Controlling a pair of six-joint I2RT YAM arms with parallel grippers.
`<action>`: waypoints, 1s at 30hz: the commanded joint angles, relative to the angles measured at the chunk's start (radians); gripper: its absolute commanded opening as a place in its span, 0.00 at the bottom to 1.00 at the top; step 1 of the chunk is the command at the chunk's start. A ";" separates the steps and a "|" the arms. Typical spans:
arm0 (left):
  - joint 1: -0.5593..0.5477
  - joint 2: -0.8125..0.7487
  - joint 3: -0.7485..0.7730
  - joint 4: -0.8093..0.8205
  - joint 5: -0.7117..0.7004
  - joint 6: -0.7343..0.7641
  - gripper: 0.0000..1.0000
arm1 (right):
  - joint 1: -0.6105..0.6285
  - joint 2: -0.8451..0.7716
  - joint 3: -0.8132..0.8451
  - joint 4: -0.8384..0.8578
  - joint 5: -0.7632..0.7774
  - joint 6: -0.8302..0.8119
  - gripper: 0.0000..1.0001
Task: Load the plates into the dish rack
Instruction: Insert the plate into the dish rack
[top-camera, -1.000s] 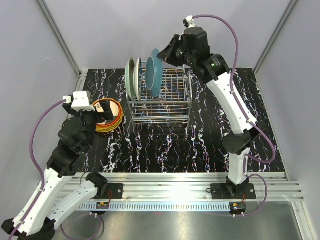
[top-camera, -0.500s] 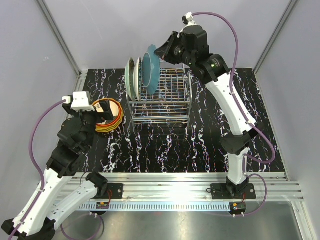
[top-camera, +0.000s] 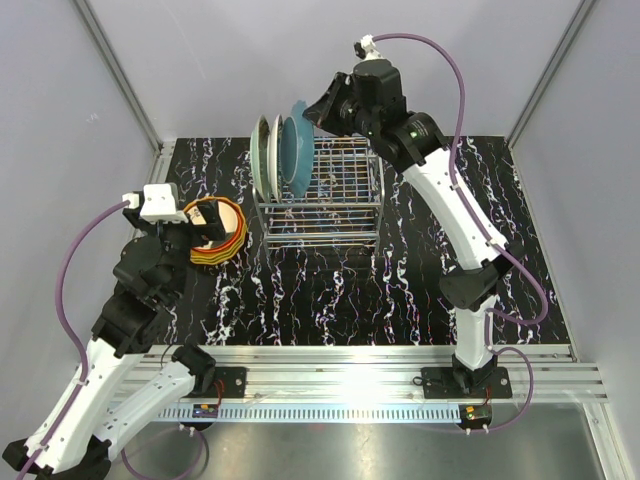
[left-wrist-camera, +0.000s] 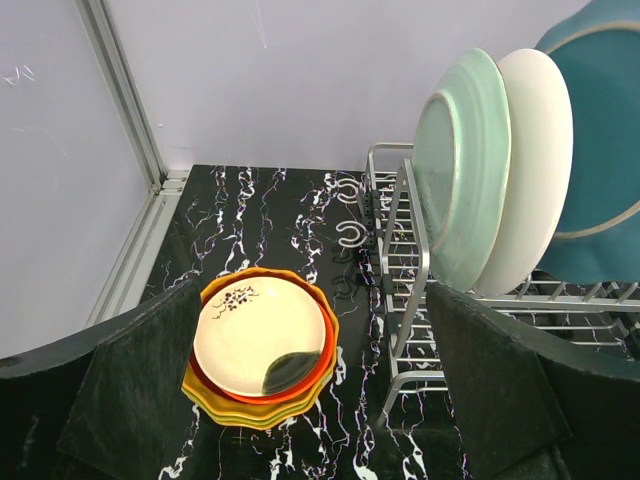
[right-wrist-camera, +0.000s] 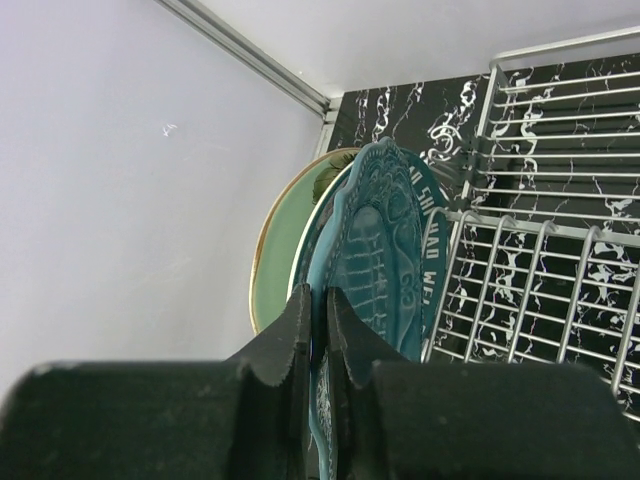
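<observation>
Your right gripper (right-wrist-camera: 318, 330) clamped on the teal plate (top-camera: 294, 150) rim, plate upright at the dish rack (top-camera: 330, 215) nine o'clock end, beside the cream plate (left-wrist-camera: 535, 160) and mint plate (left-wrist-camera: 460, 170), your left gripper (left-wrist-camera: 315, 300) spread wide near the plate stack (left-wrist-camera: 262, 345), nine o'clock of the rack.

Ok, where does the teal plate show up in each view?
Top external: teal plate upper centre, at the dish rack's left end, pinched by the right gripper.
Left wrist: top right corner, beyond the cream plate.
Right wrist: centre, edge-on in the jaws.
Shared landmark: the mint green plate, leftmost in the rack.
</observation>
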 joint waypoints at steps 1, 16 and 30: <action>-0.003 -0.012 0.001 0.058 -0.012 0.010 0.99 | 0.013 -0.042 0.028 0.187 0.028 0.033 0.00; -0.003 -0.016 -0.001 0.055 -0.010 0.009 0.99 | 0.029 -0.008 0.003 0.203 0.000 0.015 0.00; -0.003 -0.018 -0.001 0.057 -0.006 0.009 0.99 | 0.093 -0.014 -0.020 0.230 0.025 -0.089 0.02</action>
